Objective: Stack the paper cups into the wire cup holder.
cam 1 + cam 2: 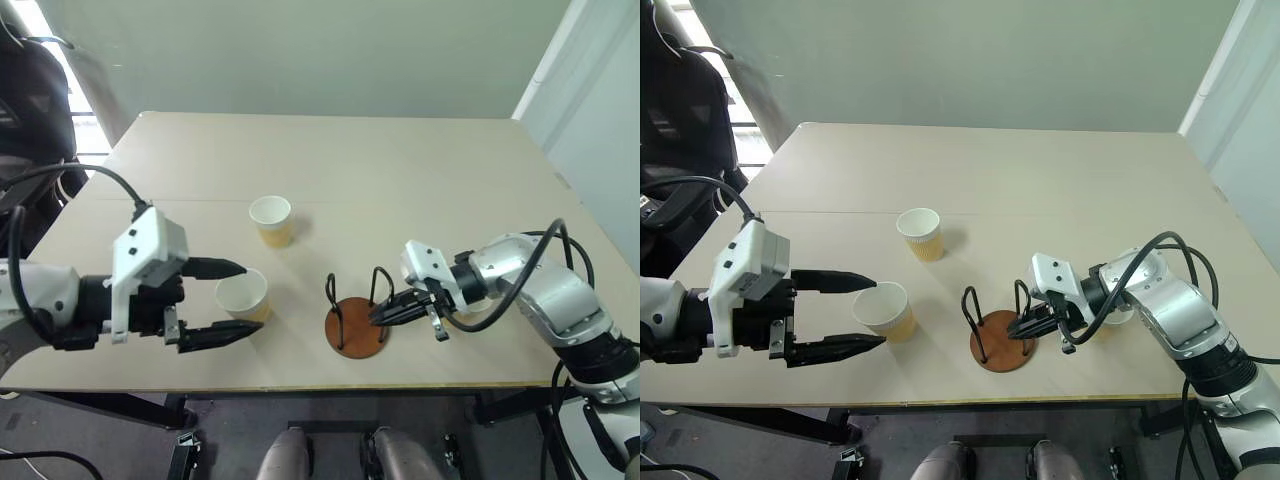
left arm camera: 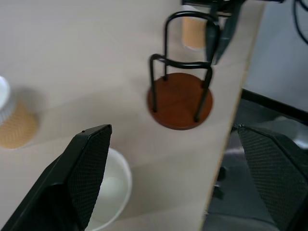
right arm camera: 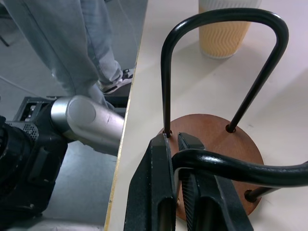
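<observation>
On the beige table [image 1: 400,160], the left gripper [image 1: 226,300] is seen with its two black fingers spread wide, empty, around a ribbed yellow-tan paper cup [image 1: 243,295] standing between them, untouched. A second such cup [image 1: 271,220] stands farther back. The round reddish-brown wire cup holder [image 1: 356,326] stands empty near the front edge; one of its black wire loops is clamped in the closed right gripper [image 1: 385,312]. A third cup [image 2: 194,31] is partly hidden behind that arm.
</observation>
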You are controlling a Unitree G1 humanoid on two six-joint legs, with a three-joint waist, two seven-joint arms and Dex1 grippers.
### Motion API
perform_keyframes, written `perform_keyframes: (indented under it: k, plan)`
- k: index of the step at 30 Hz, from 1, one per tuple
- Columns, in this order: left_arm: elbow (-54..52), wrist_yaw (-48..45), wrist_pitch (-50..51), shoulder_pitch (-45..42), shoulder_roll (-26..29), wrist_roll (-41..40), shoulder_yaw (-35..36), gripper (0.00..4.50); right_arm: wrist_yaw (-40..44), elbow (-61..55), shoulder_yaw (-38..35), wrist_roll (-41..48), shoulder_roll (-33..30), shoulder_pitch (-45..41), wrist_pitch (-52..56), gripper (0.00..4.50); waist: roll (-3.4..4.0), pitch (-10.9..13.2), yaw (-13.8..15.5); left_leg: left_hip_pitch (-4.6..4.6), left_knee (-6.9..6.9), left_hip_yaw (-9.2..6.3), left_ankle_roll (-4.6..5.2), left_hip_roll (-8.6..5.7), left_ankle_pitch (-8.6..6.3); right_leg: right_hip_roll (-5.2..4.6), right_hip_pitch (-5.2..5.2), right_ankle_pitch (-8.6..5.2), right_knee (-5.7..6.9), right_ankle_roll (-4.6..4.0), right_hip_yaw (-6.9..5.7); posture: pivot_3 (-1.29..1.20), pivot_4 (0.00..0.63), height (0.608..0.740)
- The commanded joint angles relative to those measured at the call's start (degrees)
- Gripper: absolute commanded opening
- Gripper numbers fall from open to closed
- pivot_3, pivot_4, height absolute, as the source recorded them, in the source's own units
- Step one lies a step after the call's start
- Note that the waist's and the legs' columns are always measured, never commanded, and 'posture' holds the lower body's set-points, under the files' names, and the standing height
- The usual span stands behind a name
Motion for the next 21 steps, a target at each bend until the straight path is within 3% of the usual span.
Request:
perform_keyframes:
  k: [1, 12, 15, 21]
  plan:
    - [-1.21, -1.41, -0.23, 0.26, 1.04, -0.39, 0.69, 4.5, -0.22, -0.54, -0.19, -0.5, 0.49, -1.18, -1.56, 0.03, 0.0, 0.0, 0.0, 0.0, 0.0, 0.0, -0.01, 0.0, -0.01, 0.0, -0.01, 0.0, 0.0, 0.0, 0.0, 0.0, 0.15, 0.74]
    - [-1.14, -1.13, -0.32, 0.07, 0.68, 0.26, 0.24, 4.5, -0.19, -0.88, 1.85, -1.54, 1.08, -2.92, 0.54, 0.03, 0.0, 0.0, 0.0, -0.01, -0.01, 0.0, -0.04, 0.03, -0.06, 0.02, -0.02, -0.01, -0.01, -0.01, 0.0, 0.0, 0.15, 0.74]
    - [-1.12, 0.45, 0.17, -0.41, 0.12, -0.44, 0.54, 4.5, 0.1, -0.82, 2.17, -2.2, 0.55, -2.96, 0.09, 0.79, 0.0, 0.0, 0.0, -0.01, -0.01, 0.0, -0.04, 0.03, -0.07, 0.02, -0.02, -0.01, -0.02, -0.01, 0.0, 0.0, 0.15, 0.74]
    - [-1.24, 1.54, 0.25, -0.6, 0.04, -1.41, 0.16, 4.5, 1.81, -0.59, 3.3, -4.33, -1.94, -2.56, -1.75, 2.93, 0.0, 0.0, 0.01, -0.02, -0.01, 0.0, -0.05, 0.04, -0.11, 0.02, -0.02, -0.02, -0.04, -0.02, 0.0, 0.0, 0.15, 0.74]
